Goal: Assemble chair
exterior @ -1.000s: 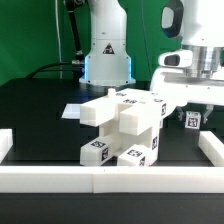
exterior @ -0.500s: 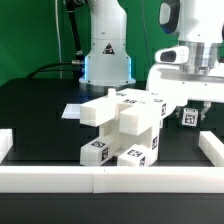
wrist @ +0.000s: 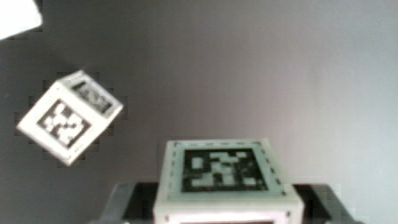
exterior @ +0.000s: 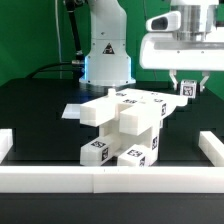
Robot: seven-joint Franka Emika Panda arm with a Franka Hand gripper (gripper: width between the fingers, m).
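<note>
Exterior view: the half-built chair (exterior: 125,128), a stack of white tagged parts, stands on the black table (exterior: 40,120) at mid-scene, just behind the front rail (exterior: 100,181). The arm base (exterior: 106,55) stands behind the chair. The gripper (exterior: 186,88) hangs to the exterior view's right of the chair and higher than its top, well clear of the table. Its fingers are clamped on a small tagged block (exterior: 186,91), one on each side, and the block is carried in the air with a tag facing the camera. The block is apart from the chair and touches nothing but the fingers. Wrist view: the block (wrist: 222,172) fills the lower middle, its tagged face square to the camera, and the grey fingers (wrist: 128,205) press against its two opposite sides. The gripper (wrist: 222,203) is therefore grasping the block. Below it lies the dark table (wrist: 267,70). A white tagged cube (wrist: 71,113) sits well apart from the block, turned at an angle. Whether this cube is joined to the chair cannot be told.
</note>
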